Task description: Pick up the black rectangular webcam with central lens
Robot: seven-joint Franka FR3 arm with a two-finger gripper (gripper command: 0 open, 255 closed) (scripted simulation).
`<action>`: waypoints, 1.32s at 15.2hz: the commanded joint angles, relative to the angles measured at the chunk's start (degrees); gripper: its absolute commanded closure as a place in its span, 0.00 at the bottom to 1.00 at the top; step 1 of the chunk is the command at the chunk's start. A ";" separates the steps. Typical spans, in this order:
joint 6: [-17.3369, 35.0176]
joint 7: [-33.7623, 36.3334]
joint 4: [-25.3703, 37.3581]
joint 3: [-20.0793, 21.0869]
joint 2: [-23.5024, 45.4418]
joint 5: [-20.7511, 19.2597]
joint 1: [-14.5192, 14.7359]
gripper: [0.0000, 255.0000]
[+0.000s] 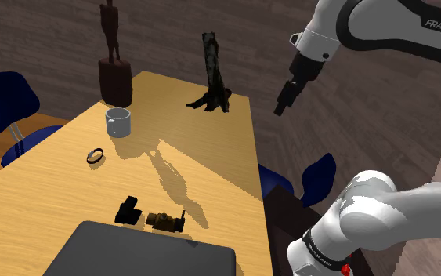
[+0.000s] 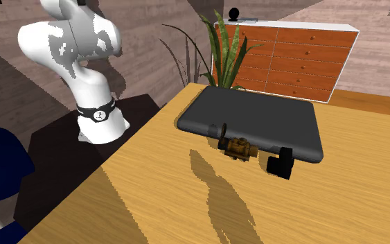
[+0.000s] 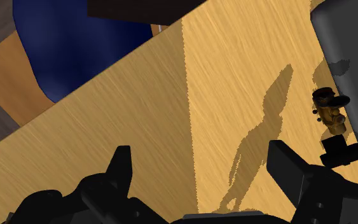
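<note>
Black webcam (image 1: 128, 209) on the wooden table (image 1: 211, 149), gripper (image 1: 283, 100) high above it, nothing held.
You've got the webcam just beside a small brass-coloured gadget (image 1: 166, 220), both near the edge of a dark grey slab (image 1: 140, 251). With neighbours that tight, you'll probably want to come in from the open table side. The arm is raised near the table's edge with the hand angled down. Its fingers (image 3: 121, 159) are spread wide, and the webcam is well apart from them.

A home study or living room: a light wooden worktop (image 1: 203, 141) with dark blue chairs (image 1: 3, 98) beside it, an orange-brown wooden chest of drawers (image 2: 290, 59), a tall green leafy houseplant (image 2: 226, 48), a grey mug (image 1: 118, 122), a dark carved figurine (image 1: 114, 67).
</note>
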 commanded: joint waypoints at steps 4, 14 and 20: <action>3.31 4.90 -2.84 3.10 1.14 2.42 0.54 0.00; 16.13 20.77 -7.23 13.69 10.98 9.84 2.61 0.00; 24.42 30.23 -5.86 20.01 21.03 12.31 3.06 0.00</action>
